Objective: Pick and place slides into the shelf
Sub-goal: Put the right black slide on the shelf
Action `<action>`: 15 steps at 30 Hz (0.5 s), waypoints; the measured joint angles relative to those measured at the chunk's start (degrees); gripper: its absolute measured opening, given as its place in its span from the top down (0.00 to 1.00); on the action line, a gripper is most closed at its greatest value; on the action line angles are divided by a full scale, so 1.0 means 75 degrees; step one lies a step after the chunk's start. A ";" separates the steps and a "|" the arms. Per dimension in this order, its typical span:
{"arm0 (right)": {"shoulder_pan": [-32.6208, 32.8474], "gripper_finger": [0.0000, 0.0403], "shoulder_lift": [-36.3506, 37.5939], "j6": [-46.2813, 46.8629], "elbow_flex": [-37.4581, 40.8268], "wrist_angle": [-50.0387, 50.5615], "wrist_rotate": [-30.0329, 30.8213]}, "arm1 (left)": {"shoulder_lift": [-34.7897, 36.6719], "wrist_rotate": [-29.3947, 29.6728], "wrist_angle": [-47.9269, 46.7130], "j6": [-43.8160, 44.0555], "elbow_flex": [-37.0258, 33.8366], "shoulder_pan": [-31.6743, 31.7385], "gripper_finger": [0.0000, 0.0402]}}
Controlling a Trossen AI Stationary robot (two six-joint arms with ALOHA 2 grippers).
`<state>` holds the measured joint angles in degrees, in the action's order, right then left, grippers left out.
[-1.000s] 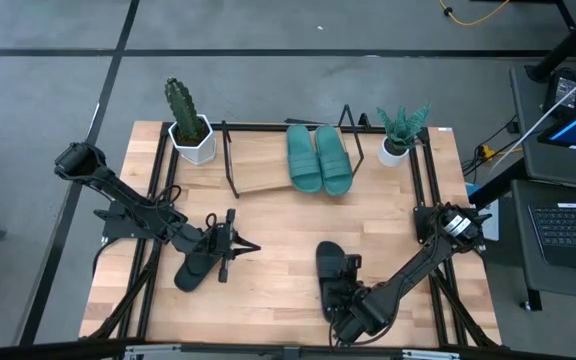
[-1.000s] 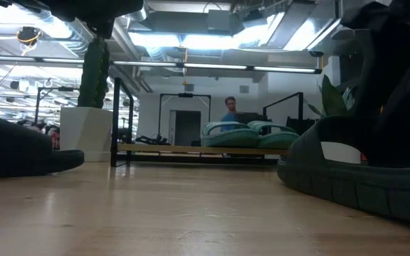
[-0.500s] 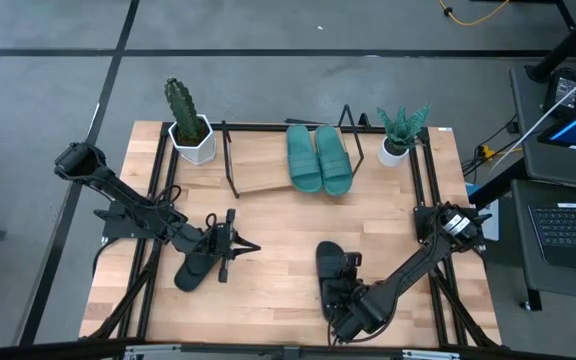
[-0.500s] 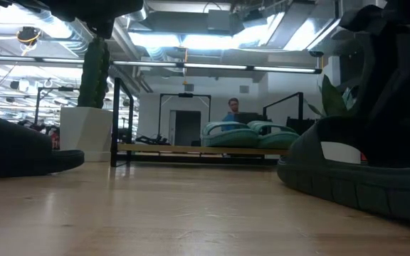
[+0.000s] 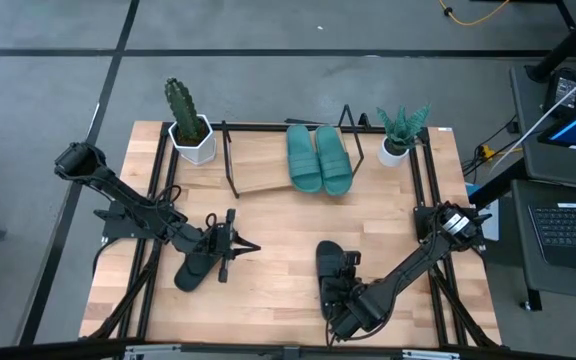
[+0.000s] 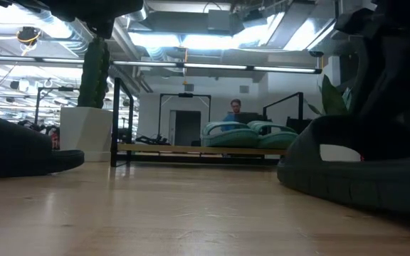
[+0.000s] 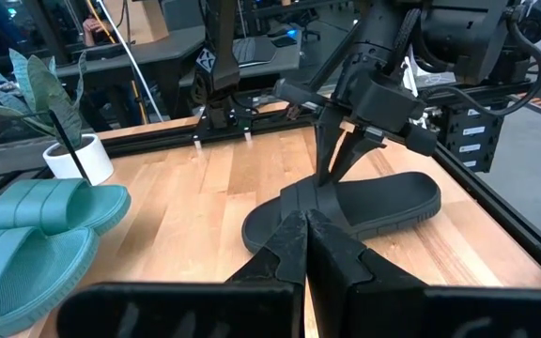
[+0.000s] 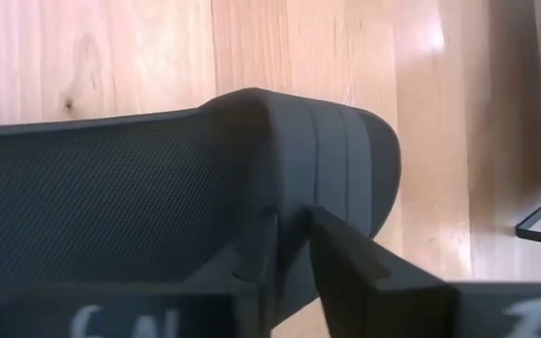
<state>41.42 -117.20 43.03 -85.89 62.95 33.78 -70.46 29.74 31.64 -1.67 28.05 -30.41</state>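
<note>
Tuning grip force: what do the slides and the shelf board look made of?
Black slide: matte, moulded in one piece, probably rubber or foam; its footbed looks finely textured.
Teal slides: same moulded look, ribbed straps.
Shelf board: pale wood with visible grain, held in a thin black wire frame, likely metal.

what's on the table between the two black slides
Nothing but bare tabletop: in the high view the left black slide and right black slide have only wood between them, though the left claw pokes into the gap's upper edge.

The left arm reaches well above the table toward the centre, its hand (image 5: 236,246) with fingers pressed fully together. The right arm folds back toward the near edge, its hand (image 5: 340,283) narrowed (fingers close but apart).
</note>
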 joint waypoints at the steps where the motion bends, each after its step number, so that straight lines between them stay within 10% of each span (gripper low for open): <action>1: 0.0000 0.89 0.0000 0.0004 0.0000 0.0003 0.0003 | 0.0000 0.0000 0.0000 0.0003 0.0000 0.0000 1.00; 15: -0.0086 0.98 -0.0019 -0.0630 -0.0488 0.0616 0.0498 | 0.0000 0.0002 0.0004 0.0003 0.0000 0.0000 1.00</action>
<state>40.77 -117.34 38.30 -89.55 67.57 37.51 -70.46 29.75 31.67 -1.65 28.05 -30.41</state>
